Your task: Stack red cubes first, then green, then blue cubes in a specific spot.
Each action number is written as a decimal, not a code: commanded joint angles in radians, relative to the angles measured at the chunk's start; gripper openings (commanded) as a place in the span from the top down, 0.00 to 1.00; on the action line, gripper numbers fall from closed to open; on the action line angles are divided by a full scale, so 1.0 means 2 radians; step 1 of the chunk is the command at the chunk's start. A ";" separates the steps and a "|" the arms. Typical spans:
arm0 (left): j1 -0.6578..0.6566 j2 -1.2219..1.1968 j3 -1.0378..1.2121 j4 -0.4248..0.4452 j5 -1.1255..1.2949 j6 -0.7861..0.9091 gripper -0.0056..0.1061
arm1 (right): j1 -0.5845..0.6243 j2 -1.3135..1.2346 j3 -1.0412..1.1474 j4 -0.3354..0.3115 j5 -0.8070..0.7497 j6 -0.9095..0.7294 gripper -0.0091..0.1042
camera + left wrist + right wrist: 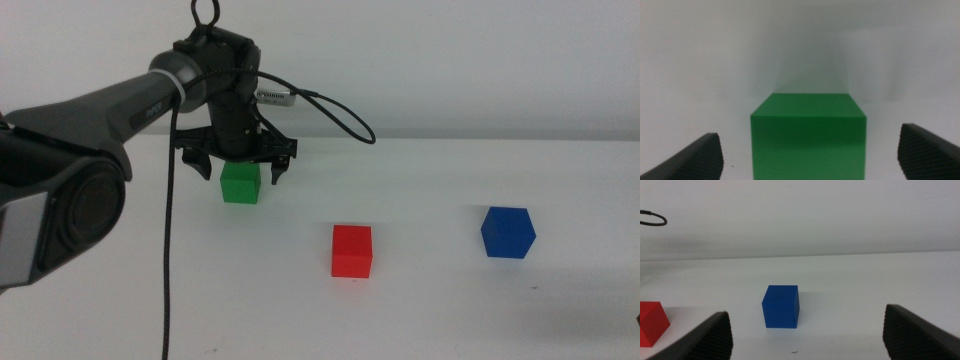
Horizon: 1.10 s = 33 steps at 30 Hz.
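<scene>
The green cube [240, 183] rests on the white table at the left, and my left gripper [240, 165] hangs open just above and around it. In the left wrist view the green cube [808, 137] sits between the two spread jaws, touching neither. The red cube [352, 250] stands alone near the table's middle. The blue cube [507, 232] sits to the right. My right gripper [807, 340] is open, well short of the blue cube [780, 306], with the red cube [651, 322] at the edge of its view. The right arm is out of the middle view.
The left arm [90, 110] reaches in from the left, its black cable [330, 112] looping over the table behind the green cube. A white wall [450, 60] closes off the back of the table.
</scene>
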 commanded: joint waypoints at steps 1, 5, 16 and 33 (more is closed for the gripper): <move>0.005 0.004 -0.003 -0.005 -0.006 -0.006 0.12 | -0.004 -0.020 0.021 -0.002 -0.001 -0.004 0.21; 0.006 0.008 -0.003 -0.006 -0.007 -0.006 0.16 | -0.004 -0.020 0.021 -0.002 -0.001 -0.004 0.21; 0.007 0.004 -0.004 -0.015 0.005 -0.003 0.69 | -0.004 -0.020 0.021 -0.002 -0.001 -0.004 0.21; -0.133 -0.227 0.169 -0.009 0.079 -0.145 0.95 | -0.004 -0.020 0.021 -0.002 -0.001 -0.004 0.21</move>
